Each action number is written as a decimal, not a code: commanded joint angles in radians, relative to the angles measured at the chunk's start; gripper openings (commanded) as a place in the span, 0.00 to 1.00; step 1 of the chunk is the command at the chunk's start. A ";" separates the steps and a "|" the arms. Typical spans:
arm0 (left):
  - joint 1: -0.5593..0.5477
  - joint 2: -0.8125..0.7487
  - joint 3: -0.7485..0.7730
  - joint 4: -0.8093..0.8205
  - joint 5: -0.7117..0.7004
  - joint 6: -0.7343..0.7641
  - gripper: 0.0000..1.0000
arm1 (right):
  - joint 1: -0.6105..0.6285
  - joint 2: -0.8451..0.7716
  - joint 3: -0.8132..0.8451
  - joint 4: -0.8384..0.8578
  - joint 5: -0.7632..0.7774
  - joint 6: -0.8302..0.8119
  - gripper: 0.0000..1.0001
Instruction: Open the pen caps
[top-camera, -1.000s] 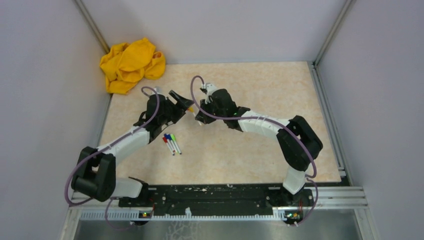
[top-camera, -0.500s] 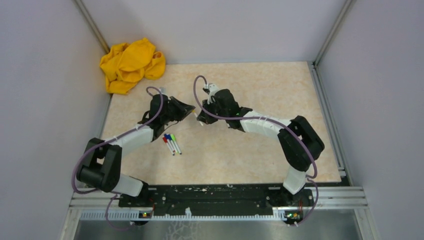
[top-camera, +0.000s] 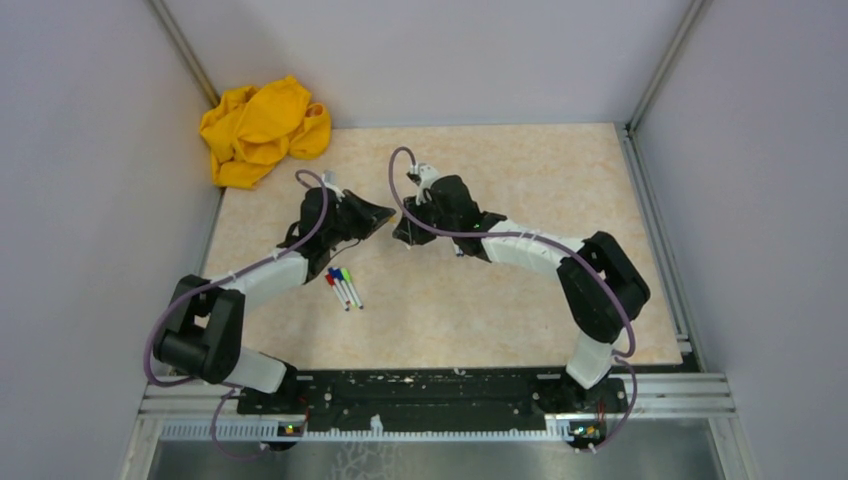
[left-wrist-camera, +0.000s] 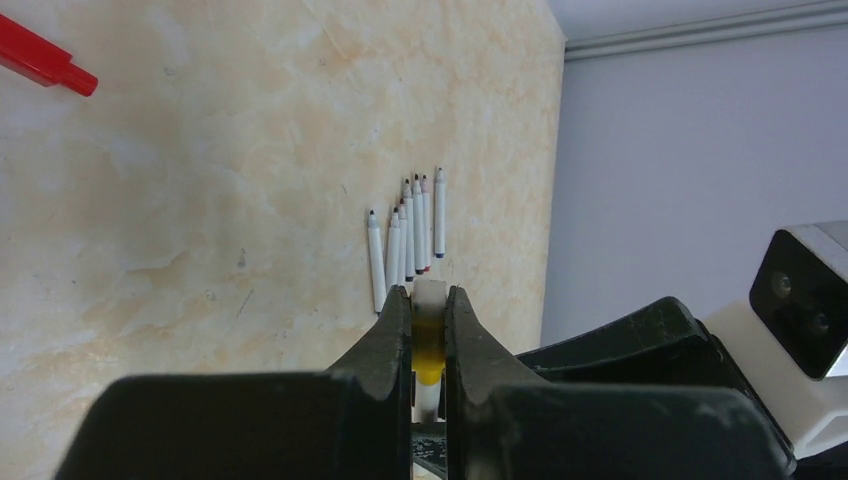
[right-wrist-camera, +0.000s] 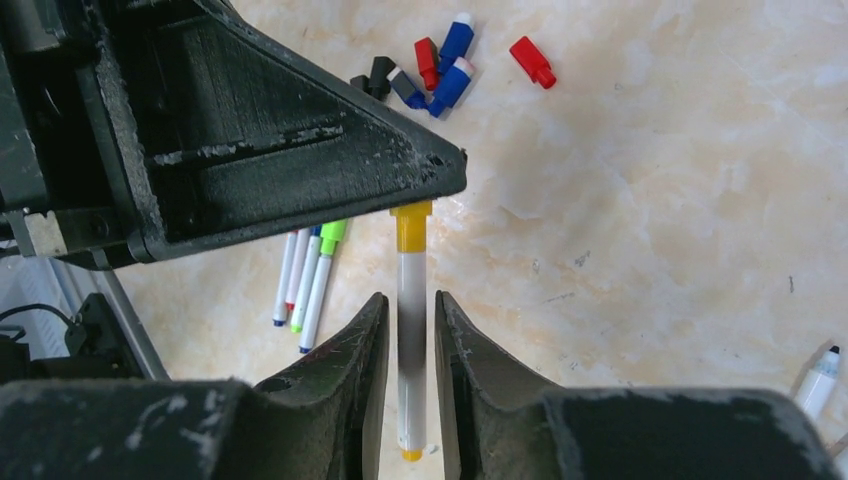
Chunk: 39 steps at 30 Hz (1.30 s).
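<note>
A white marker with a yellow pen cap (right-wrist-camera: 411, 228) hangs in the air between my two grippers. My left gripper (left-wrist-camera: 428, 318) is shut on the yellow cap (left-wrist-camera: 428, 345); in the top view it (top-camera: 376, 214) meets the right gripper (top-camera: 404, 230) over the table's middle. The right gripper (right-wrist-camera: 411, 300) is open: the marker's barrel (right-wrist-camera: 412, 350) runs between its fingers with a thin gap on each side. Loose red (right-wrist-camera: 531, 60), blue (right-wrist-camera: 455, 40) and black (right-wrist-camera: 375, 75) pen caps lie on the table beyond.
Several capped markers (top-camera: 343, 286) lie side by side in front of the left arm. Several uncapped markers (left-wrist-camera: 405, 245) lie in a row under the right arm. A crumpled yellow cloth (top-camera: 262, 130) sits at the back left corner.
My left gripper has shut on the marker's yellow cap end. The right gripper, shut on the barrel before, has come slightly open around it.
</note>
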 joint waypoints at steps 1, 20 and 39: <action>-0.011 0.004 0.007 0.052 0.036 -0.004 0.00 | -0.007 0.014 0.075 0.034 -0.022 0.004 0.23; 0.073 0.129 0.200 -0.025 -0.231 0.063 0.00 | -0.018 0.026 -0.063 -0.003 0.070 -0.021 0.00; 0.004 0.193 0.284 -0.401 -0.550 0.257 0.16 | -0.034 0.041 0.019 -0.196 0.419 -0.074 0.00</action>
